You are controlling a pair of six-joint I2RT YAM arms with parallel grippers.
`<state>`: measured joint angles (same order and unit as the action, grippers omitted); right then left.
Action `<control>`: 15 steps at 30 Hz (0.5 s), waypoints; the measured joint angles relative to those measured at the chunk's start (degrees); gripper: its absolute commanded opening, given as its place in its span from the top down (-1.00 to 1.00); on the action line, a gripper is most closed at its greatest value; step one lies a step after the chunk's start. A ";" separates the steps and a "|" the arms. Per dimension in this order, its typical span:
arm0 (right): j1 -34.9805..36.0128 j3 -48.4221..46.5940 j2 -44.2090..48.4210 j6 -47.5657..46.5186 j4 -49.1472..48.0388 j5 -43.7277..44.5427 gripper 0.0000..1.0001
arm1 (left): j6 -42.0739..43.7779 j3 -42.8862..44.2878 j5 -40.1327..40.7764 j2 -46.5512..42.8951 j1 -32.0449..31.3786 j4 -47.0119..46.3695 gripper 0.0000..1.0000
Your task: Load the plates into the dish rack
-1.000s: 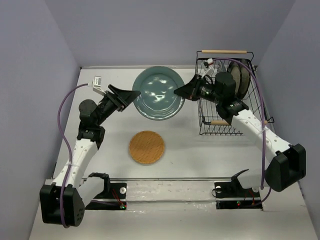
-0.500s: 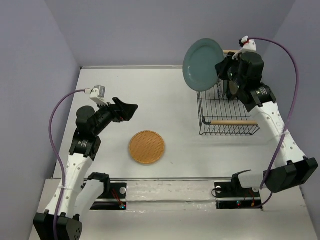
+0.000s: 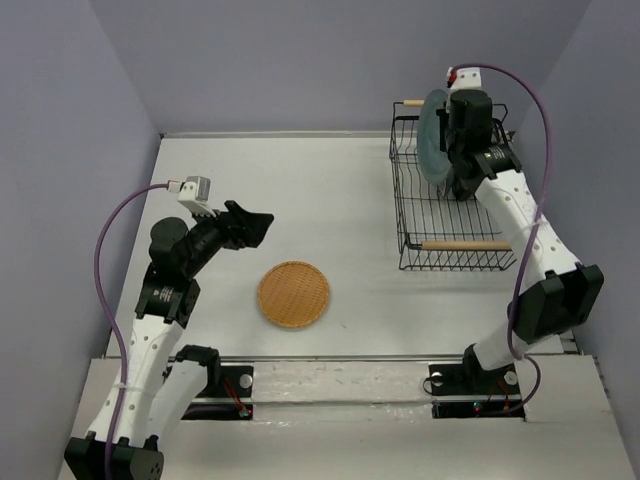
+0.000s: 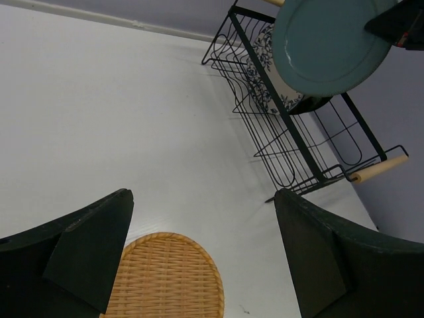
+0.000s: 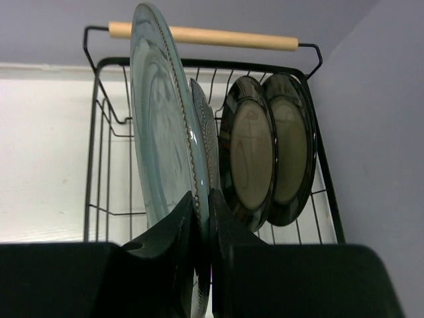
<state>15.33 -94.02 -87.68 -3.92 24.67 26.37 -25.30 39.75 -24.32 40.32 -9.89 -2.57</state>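
So, desk (image 3: 330, 190): it carries the rack at your far right and one loose plate near the middle front.
Dish rack (image 3: 402, 210): black wire with a wooden rod handle at each end; three plates stand on edge inside it.
Teal plate (image 5: 156, 132): you hold it upright over the far end of the rack, just beside the floral plate. You cannot tell whether its lower edge sits in a slot yet.
Floral plate (image 5: 207, 132): racked on edge, between the teal plate and the two beige ones.
Beige striped plates (image 5: 246, 149): the pair stands side by side, nearest the right wall.
Woven plate (image 3: 293, 294): lies flat on the desk, well apart from the rack and near your left arm.
Right tool (image 5: 201, 199): its fingers are clamped on the teal plate's rim, one on each face.
Left tool (image 4: 204, 195): its fingers are spread wide and hold nothing; it hangs above the desk, with the woven plate just below in its wrist view.
Done, as you can judge: three plates loaded, the fourth at the rack.
Left for you: seat and release the teal plate, then fetch the woven one.
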 measured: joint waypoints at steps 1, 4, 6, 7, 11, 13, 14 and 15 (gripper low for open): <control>0.15 -0.92 -1.60 -1.11 0.66 0.90 0.86 | 0.13 0.00 0.20 0.00 -0.28 0.31 -0.98; 0.57 -3.10 -6.12 -3.54 0.96 2.54 0.86 | 0.44 0.00 0.70 0.00 -0.92 0.57 -0.98; 0.81 -4.70 -9.01 -5.09 1.03 3.48 0.86 | 0.63 0.00 1.01 0.00 -1.20 0.74 -0.98; 0.87 -5.09 -9.90 -5.46 0.98 3.74 0.86 | 0.79 0.00 1.22 0.00 -1.40 0.96 -0.98; 0.87 -7.26 -13.90 -7.08 0.63 5.38 0.86 | 1.05 0.00 2.08 0.04 -2.08 1.66 -0.98; 0.87 -7.61 -15.56 -7.50 -0.09 6.16 0.87 | 1.27 0.00 2.47 0.07 -2.47 2.10 -0.98; 0.87 -7.61 -15.98 -7.74 -0.24 6.38 0.87 | 1.38 0.00 2.71 0.11 -2.62 2.27 -0.98; 0.87 -7.61 -16.70 -7.93 -0.28 6.73 0.86 | 1.49 0.00 2.89 0.13 -2.80 2.40 -0.98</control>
<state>16.21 -101.62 -104.38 -11.86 24.38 33.10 -23.81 39.75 -21.43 40.45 -12.69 -0.16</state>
